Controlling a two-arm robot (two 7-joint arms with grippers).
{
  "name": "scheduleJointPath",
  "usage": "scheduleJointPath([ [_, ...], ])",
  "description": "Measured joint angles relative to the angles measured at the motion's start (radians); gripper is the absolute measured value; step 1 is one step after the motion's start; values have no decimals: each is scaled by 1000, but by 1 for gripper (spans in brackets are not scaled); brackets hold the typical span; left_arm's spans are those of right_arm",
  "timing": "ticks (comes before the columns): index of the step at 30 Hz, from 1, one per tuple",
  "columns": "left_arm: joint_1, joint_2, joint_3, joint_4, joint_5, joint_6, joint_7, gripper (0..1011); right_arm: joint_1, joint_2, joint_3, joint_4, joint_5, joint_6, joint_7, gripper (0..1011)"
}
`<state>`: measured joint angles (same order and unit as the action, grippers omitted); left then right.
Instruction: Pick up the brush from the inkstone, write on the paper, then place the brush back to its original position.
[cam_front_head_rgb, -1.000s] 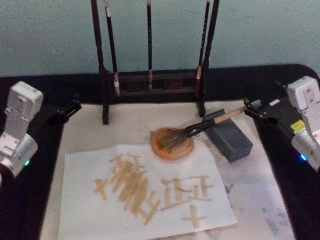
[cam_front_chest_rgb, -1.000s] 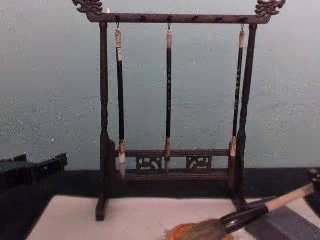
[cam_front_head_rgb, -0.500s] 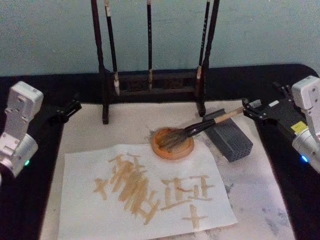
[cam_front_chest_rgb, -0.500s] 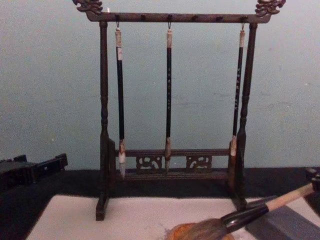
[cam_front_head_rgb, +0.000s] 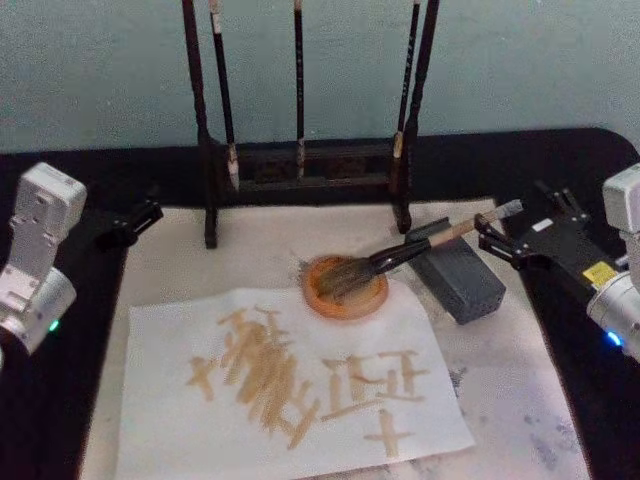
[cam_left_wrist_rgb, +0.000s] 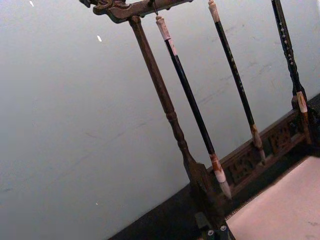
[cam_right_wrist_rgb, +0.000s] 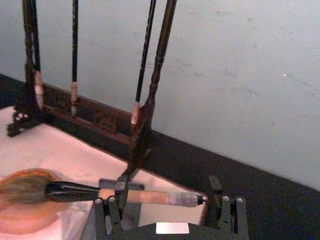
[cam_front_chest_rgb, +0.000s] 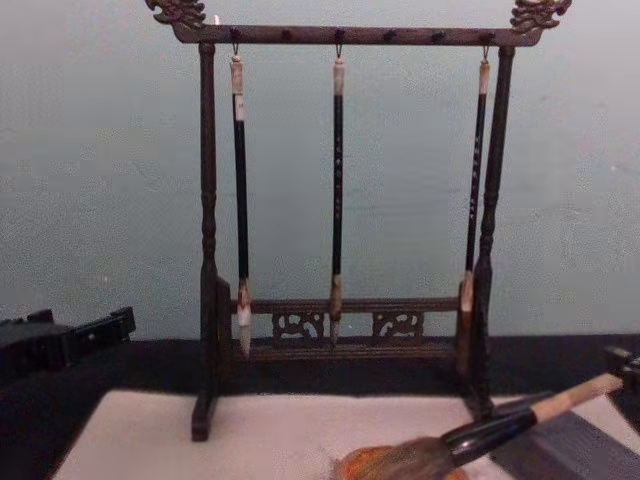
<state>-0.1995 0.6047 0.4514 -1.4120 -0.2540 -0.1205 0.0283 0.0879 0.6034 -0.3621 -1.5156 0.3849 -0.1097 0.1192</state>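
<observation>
Brush lying with bristles in inkstone, handle propped on grey block, beyond paper. Right pincer released, jaws spread around handle end. Left pincer parked far left.

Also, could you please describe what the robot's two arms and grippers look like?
Both arms have boxy white wrist housings above rounded grey joints. The left arm carries a small green light, the right arm a blue light. Each gripper is black and angular: the left gripper looks plain, while the right gripper bears a yellow sticker and a white label.
</observation>
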Motion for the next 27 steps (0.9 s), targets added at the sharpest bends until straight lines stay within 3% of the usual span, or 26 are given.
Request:
scheduleJointPath([
  [6,0,0,0,0,0,0,0,1002,-43,-2,31,-30,51,-7,46,1008],
  [10,0,0,0,0,0,0,0,1002,-62,-9,56,-34,114,-6,95,1008],
  [14,0,0,0,0,0,0,0,1002,-71,-21,81,-28,186,6,151,1008],
  [16,0,0,0,0,0,0,0,1002,-73,-35,103,-11,258,28,207,1006],
  [17,0,0,0,0,0,0,0,1002,-73,-35,103,-11,258,28,207,1006],
  [20,0,0,0,0,0,0,0,1002,-75,-54,127,10,332,56,263,1008],
  [27,0,0,0,0,0,0,0,1002,-74,-86,160,51,453,107,347,1008],
])
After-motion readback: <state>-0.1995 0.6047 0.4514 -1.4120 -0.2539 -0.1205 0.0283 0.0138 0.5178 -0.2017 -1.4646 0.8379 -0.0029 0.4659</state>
